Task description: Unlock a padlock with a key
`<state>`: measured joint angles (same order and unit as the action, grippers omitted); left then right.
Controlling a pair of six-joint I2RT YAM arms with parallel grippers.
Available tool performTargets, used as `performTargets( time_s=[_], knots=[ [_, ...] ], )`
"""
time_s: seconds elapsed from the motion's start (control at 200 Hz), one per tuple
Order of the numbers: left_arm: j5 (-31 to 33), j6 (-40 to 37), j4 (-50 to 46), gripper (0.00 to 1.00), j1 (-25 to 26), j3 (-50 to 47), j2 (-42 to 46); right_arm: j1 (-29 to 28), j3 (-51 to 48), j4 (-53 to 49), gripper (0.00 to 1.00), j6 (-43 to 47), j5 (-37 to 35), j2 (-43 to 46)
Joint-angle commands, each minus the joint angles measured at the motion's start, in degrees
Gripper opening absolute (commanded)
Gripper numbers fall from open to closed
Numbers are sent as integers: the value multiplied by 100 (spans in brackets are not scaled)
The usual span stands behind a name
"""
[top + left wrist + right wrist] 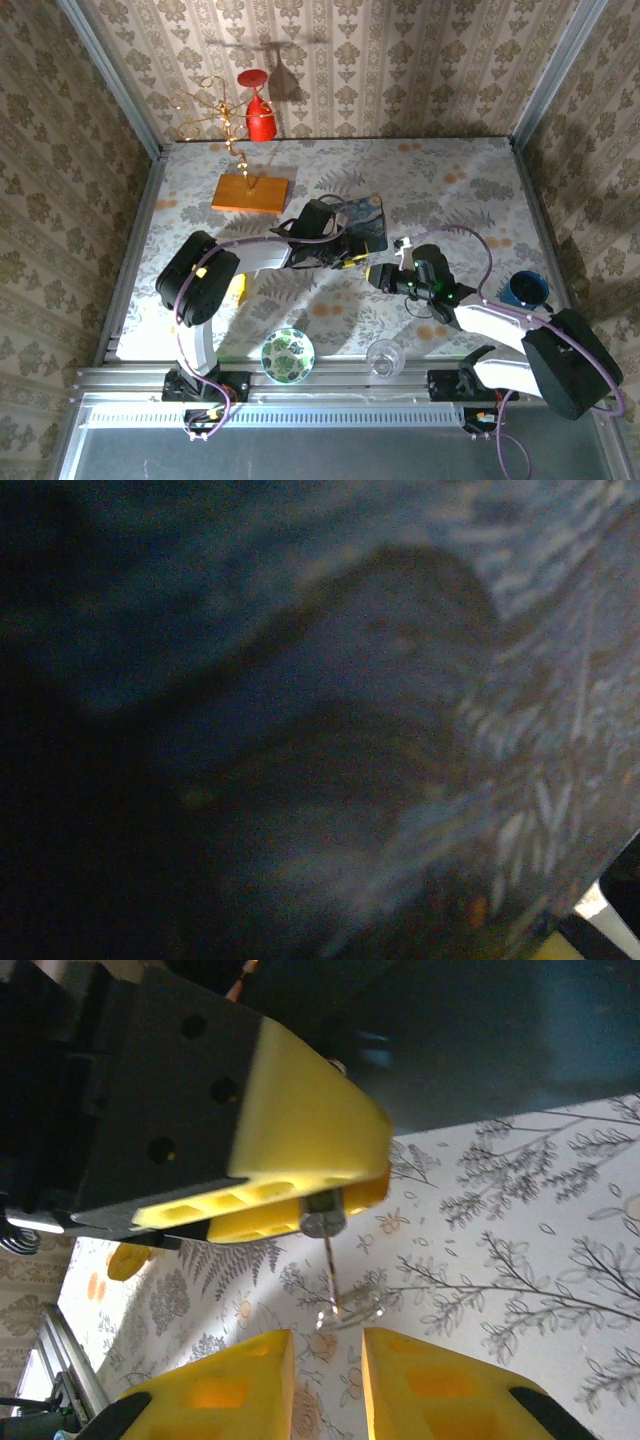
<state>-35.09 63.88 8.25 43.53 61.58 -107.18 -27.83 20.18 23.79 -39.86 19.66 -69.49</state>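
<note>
Beige patterned walls [400,70], floral tablecloth [440,180]; left hand [340,1192] pinches padlock [322,1218], seemingly; right hand [328,1348] slightly parted, empty.

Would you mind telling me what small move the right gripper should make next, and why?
Probably ease the right gripper forward until its fingers flank the key, then close. The key appears to hang from the padlock pinched in the left gripper, while the right jaws stand apart, short of it.

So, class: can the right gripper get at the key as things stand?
Probably yes. The key hangs free below the padlock, which is pinched in the left gripper. The right gripper sits just short of it, jaws apart, with nothing between.
</note>
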Motion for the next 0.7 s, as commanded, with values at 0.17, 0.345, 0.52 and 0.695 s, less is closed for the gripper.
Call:
performTargets(
  time_s=[0.17, 0.345, 0.52, 0.695],
  knots=[
    [-206, 248, -210, 0, 40, 42, -93, -64, 222, 334, 23, -44, -204, -283],
    [-205, 239, -210, 0, 41, 47, -93, -64, 228, 422, 16, -78, -191, -385],
    [-217, 224, -210, 0, 42, 56, -113, -64, 196, 532, 0, -153, -271, -390],
    [-259, 154, -304, 0, 53, 73, -128, -47, 229, 763, 0, -248, -214, -442]
  ],
)
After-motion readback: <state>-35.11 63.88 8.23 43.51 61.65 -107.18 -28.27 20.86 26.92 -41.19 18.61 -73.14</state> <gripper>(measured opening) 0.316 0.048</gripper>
